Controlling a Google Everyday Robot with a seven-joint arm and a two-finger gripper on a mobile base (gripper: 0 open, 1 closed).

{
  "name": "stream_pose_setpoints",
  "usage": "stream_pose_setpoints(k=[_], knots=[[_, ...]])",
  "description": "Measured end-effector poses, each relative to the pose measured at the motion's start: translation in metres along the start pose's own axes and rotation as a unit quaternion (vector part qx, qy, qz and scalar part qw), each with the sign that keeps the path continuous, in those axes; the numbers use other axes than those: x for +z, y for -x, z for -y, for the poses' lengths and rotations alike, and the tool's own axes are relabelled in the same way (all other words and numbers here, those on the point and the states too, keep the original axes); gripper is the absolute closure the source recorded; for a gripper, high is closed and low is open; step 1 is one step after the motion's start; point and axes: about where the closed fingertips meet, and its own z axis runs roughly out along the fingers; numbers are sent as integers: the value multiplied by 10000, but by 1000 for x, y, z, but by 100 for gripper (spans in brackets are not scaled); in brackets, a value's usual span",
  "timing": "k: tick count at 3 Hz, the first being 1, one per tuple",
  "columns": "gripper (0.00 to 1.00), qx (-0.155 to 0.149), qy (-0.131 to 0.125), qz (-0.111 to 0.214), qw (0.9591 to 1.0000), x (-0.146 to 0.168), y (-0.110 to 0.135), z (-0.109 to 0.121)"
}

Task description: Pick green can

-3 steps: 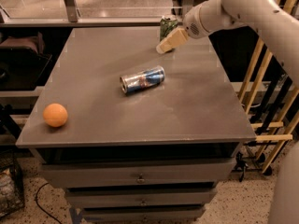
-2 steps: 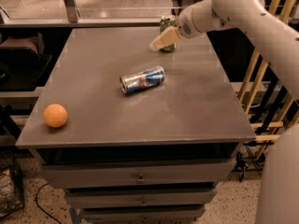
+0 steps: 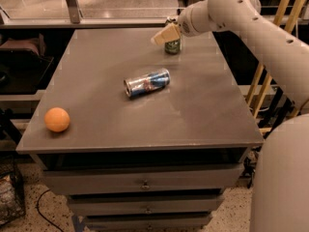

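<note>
The green can stands upright near the far edge of the grey table, right of centre. It is dark green with pale print. My gripper is right at the can, in front of its upper left part, so the can's top is mostly hidden. My white arm reaches in from the right. I cannot tell whether the gripper touches the can.
A blue-and-silver can lies on its side in the middle of the table. An orange ball sits near the front left corner. Drawers are below the tabletop. Wooden slats stand to the right.
My gripper has moved toward the far edge and a little left, from in front of the can's lower part to its top. The can's lower body now shows. The other objects have not moved.
</note>
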Motion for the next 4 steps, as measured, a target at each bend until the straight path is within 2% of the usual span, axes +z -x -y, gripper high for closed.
stream_pose_setpoints(k=[1, 3, 4], knots=[[2, 115, -248, -23, 9996, 17, 0, 13], [48, 228, -378, -7, 9990, 26, -6, 25], [72, 245, -159, 118, 9995, 12, -3, 25]])
